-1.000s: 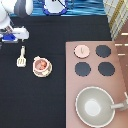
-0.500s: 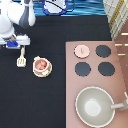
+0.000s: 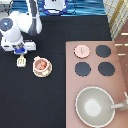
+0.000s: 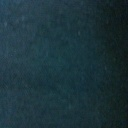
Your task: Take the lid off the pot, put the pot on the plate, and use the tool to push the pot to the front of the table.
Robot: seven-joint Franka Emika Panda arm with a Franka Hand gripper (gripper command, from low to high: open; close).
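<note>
1. Lowered to the table at the exterior view's upper left: gripper [image 3: 20, 50], at the tool [image 3: 21, 61], just beside its handle end. Contact with the tool: cannot tell. Finger opening: cannot tell. Nothing visibly held.
2. Lying flat on the table [image 3: 30, 100]: tool, cream-white, blade toward the exterior view's bottom, just to the left of the plate.
3. Seated on the plate [image 3: 42, 74]: pot [image 3: 41, 65], uncovered, reddish-orange contents visible inside. Plate rim showing around the pot's lower edge.
4. Resting on the stove panel [image 3: 120, 70]: lid [image 3: 82, 50], knob up, off the pot, well apart from it toward the exterior view's right, beside the upper-right burner [image 3: 103, 51].
5. Standing at the exterior view's lower right: large grey sink basin, faucet at its right.
6. Filling the wrist view: dark, featureless surface [image 4: 64, 64] only; no object distinguishable.
</note>
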